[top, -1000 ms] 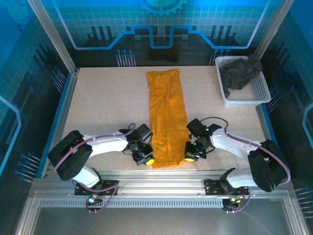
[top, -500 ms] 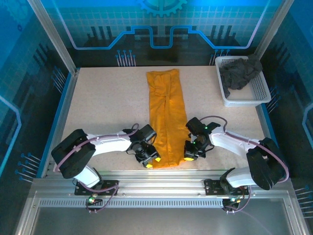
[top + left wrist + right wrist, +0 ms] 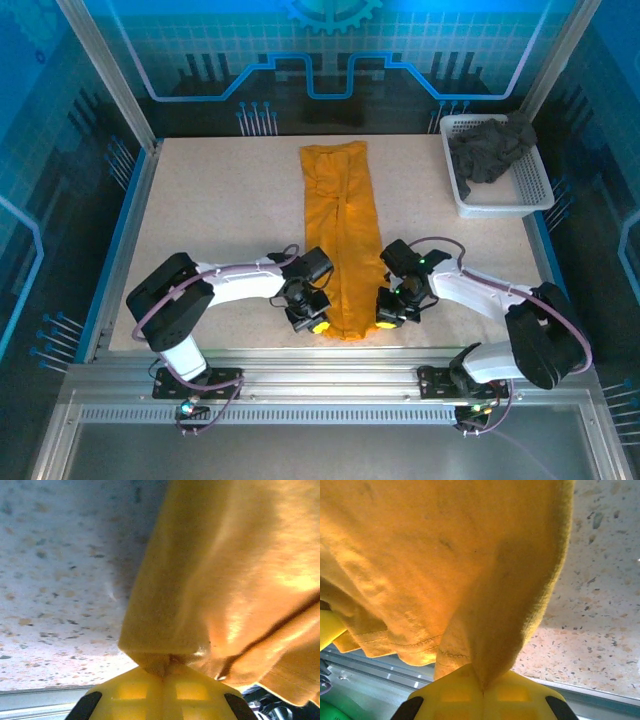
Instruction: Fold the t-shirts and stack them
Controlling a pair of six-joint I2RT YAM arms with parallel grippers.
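The orange-yellow t-shirt (image 3: 342, 235) lies as a long narrow strip down the middle of the table, its near end at the front edge. My left gripper (image 3: 318, 325) is shut on the strip's near left corner (image 3: 162, 652), the cloth pinched between the yellow fingers (image 3: 130, 695). On the other side, my right gripper (image 3: 385, 322) is shut on the near right corner (image 3: 490, 650), with the hem (image 3: 395, 642) hanging beside it. The charcoal grey t-shirt (image 3: 488, 148) sits crumpled in the basket at the back right.
The white mesh basket (image 3: 530, 190) stands at the table's back right corner. The metal front rail (image 3: 320, 365) runs just in front of both grippers. Bare speckled tabletop (image 3: 220, 220) spreads to the left and right of the orange strip.
My left gripper has slid right to the shirt's near left corner and closed on it. The right gripper has stayed at the near right corner.
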